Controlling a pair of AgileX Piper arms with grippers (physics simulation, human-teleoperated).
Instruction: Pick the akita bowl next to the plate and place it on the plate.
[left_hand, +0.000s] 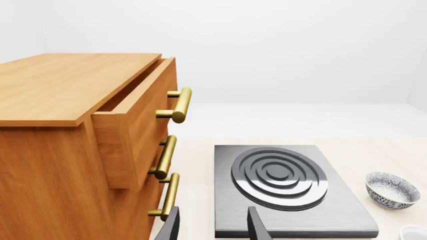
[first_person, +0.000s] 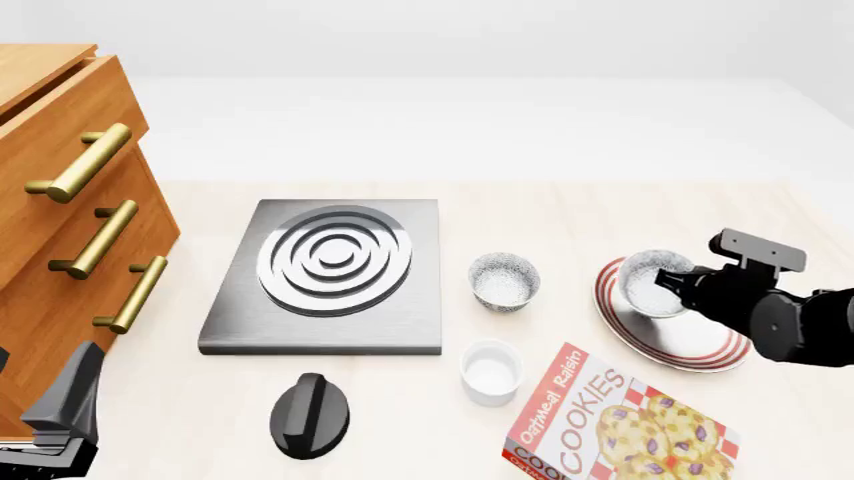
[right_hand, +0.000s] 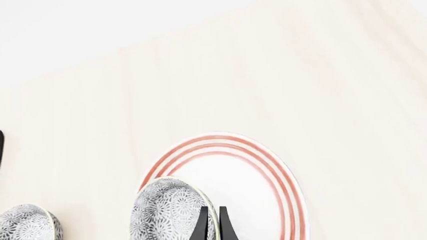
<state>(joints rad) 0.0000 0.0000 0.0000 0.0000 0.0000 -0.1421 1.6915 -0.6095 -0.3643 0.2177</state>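
My right gripper (first_person: 681, 284) is shut on the rim of the akita bowl (first_person: 651, 282), a small grey-black speckled bowl with a speckled grey inside. The bowl is over the left part of the plate (first_person: 694, 345), which is white with thin red rings. In the right wrist view the two fingers (right_hand: 203, 224) pinch the wall of the akita bowl (right_hand: 167, 210), with the plate (right_hand: 250, 175) under it. I cannot tell whether the bowl touches the plate. My left gripper (left_hand: 213, 226) is open and holds nothing, near the table's front left by the cabinet.
A look-alike speckled bowl (first_person: 505, 280) sits left of the plate, beside the grey stove (first_person: 334, 270). A white ramekin (first_person: 491, 372), a cookie box (first_person: 614, 425) and a black knob-like object (first_person: 310, 415) lie nearer the front. A wooden cabinet (first_person: 67, 220) with a part-open top drawer stands at the left.
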